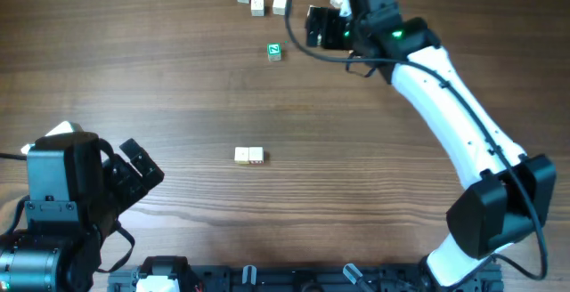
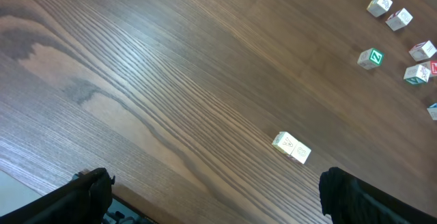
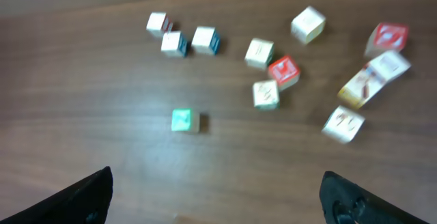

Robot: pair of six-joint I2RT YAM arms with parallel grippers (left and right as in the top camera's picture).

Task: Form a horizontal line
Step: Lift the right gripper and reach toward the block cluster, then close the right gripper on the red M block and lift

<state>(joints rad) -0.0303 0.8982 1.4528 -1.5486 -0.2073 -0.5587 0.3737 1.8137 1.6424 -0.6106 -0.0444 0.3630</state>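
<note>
Two cream-faced cubes point(image 1: 249, 155) sit side by side, touching, in a short row at the table's middle; they also show in the left wrist view point(image 2: 291, 147). A red-faced cube point(image 3: 283, 71) lies among loose cubes in the right wrist view; its letter is too blurred to read. In the overhead view it is hidden under the right arm. My right gripper point(image 1: 317, 27) is open and empty over the far side of the table, right of the green-faced cube point(image 1: 274, 52); its fingers point(image 3: 215, 203) hang above loose cubes. My left gripper point(image 1: 141, 169) is open and empty at the near left point(image 2: 215, 200).
Three white cubes point(image 1: 258, 2) lie at the far edge. The right wrist view shows several more loose cubes, including a second red one point(image 3: 389, 36) and the green cube point(image 3: 183, 121). The arm bases stand at the front edge.
</note>
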